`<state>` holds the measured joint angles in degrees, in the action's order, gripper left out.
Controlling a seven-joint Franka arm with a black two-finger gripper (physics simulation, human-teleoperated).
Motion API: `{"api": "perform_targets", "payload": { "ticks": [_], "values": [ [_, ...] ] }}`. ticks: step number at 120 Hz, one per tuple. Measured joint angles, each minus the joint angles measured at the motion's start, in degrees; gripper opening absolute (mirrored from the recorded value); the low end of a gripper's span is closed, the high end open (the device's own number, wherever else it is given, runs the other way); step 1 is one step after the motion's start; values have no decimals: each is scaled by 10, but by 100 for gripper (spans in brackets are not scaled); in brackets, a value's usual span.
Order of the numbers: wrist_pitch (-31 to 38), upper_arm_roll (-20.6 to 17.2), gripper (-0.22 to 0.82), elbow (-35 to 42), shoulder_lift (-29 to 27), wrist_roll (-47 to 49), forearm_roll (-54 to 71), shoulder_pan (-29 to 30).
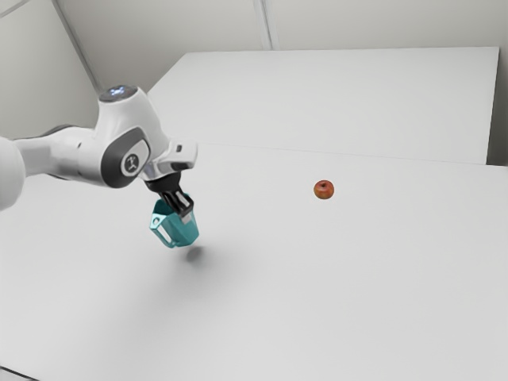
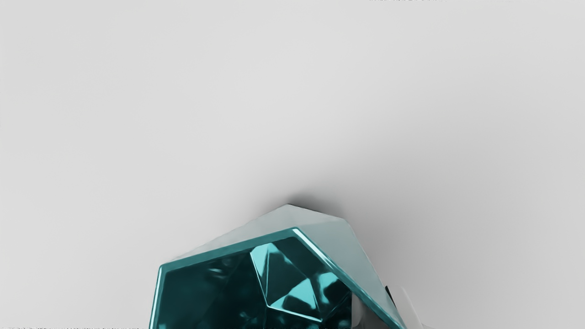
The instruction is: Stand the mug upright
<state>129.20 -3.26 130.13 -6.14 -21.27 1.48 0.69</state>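
Pale walls stand behind a white tabletop. The arm reaches in from the exterior view's left, its jaws closed on the side of the teal mug, one finger inside, one outside. The mug hangs tilted just above the tabletop, mouth partly up. A red apple sits well apart, toward the exterior view's right.

the gripper slants downward, fingers close together.
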Motion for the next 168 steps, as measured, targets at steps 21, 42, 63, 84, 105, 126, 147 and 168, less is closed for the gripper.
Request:
{"api": "perform_targets", "payload": {
  "ticks": [21, 42, 63, 84, 105, 126, 147, 168],
  "values": [
    [18, -14, -18, 19, -17, 55, 19, -1],
    [35, -26, -18, 35, -20, 103, 24, -2],
    [45, -35, -18, 48, -25, 142, 26, -1],
    [51, -43, -18, 67, -32, 174, 26, -1],
    [58, -44, -18, 79, -27, 200, 26, -1],
    [63, -45, -18, 80, -20, 219, 26, -4],
    [67, -45, -18, 80, -9, 233, 27, -8],
    [72, -45, -18, 80, 2, 244, 27, -8]
  ]
}}
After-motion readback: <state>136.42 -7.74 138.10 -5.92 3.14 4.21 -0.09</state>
